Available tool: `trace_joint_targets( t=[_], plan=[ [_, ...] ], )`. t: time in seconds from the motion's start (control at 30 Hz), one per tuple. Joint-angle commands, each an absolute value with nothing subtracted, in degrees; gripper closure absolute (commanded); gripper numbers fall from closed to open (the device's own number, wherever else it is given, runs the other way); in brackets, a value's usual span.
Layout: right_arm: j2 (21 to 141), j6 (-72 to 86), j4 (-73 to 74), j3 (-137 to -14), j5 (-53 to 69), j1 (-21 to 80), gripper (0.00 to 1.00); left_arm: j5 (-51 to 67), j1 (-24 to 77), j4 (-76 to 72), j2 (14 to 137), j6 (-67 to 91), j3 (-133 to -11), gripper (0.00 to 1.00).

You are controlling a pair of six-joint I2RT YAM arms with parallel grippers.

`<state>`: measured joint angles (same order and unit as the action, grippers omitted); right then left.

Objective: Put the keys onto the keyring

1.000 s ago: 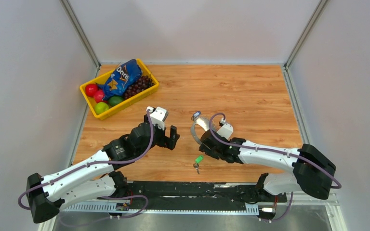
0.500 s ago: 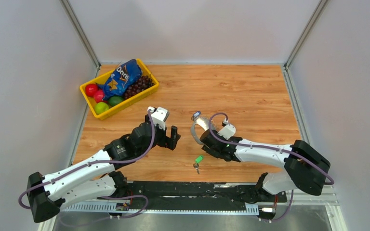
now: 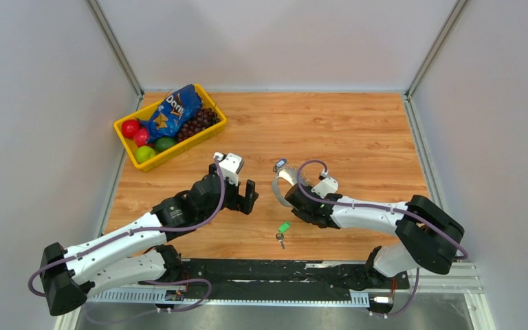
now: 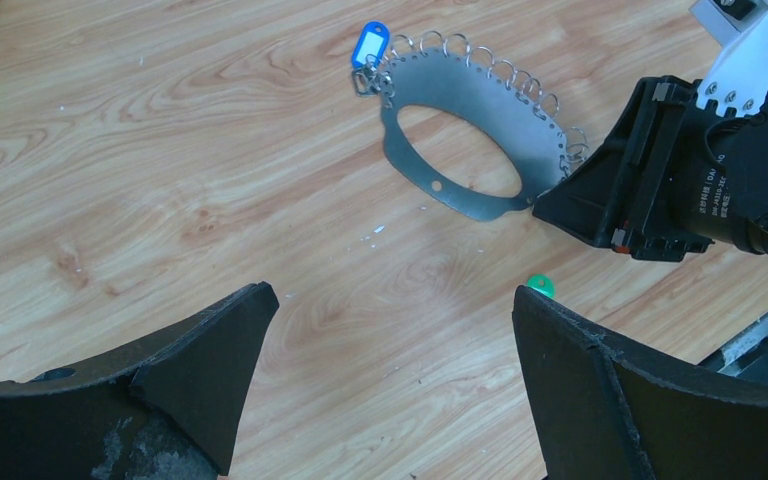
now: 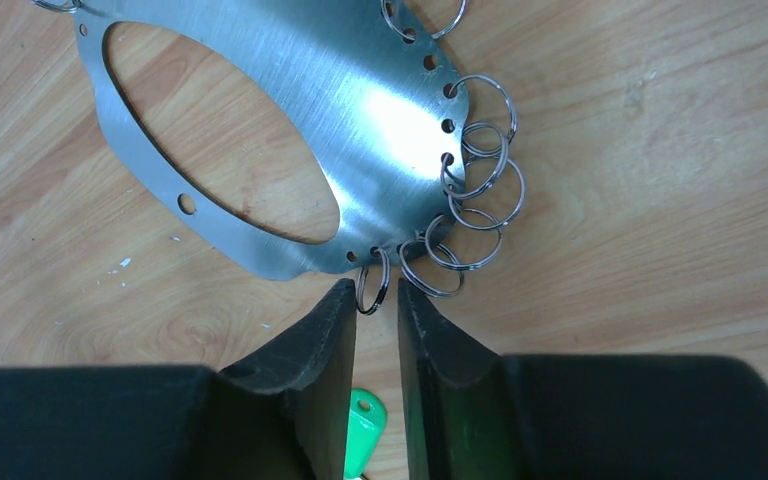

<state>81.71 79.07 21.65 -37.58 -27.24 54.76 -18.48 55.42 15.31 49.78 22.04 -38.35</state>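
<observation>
While on keyring's (image 4: 470,95) edge, blue tag (image 4: 368,45).

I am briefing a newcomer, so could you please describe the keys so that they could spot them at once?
Look at the wooden table, near its front edge between the two arms. Nearer than the right gripper and the flat metal keyring lie the keys: a tiny dark bunch with a green tag, whereas the keyring bears a blue tag.

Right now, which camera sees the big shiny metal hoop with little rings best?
The left wrist camera: the whole flat silvery metal keyring shows there. The right wrist view is closer but cuts part off; the top view shows it tiny.
</observation>
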Motion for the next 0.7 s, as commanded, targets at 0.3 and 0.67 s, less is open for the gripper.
trace_joint_targets(
  t=[0.3, 0.67],
  plan=[
    [81.6, 79.8, 19.0, -38.7, -30.2, 54.1, 1.0, -18.9, 55.6, 14.0, 50.5, 22.4, -39.0, 0.0],
    [71.8, 64.0, 18.0, -39.6, -27.6, 54.1, 1.0, -19.0, 55.5, 14.6, 50.0, 22.6, -39.7, 0.0]
  ],
)
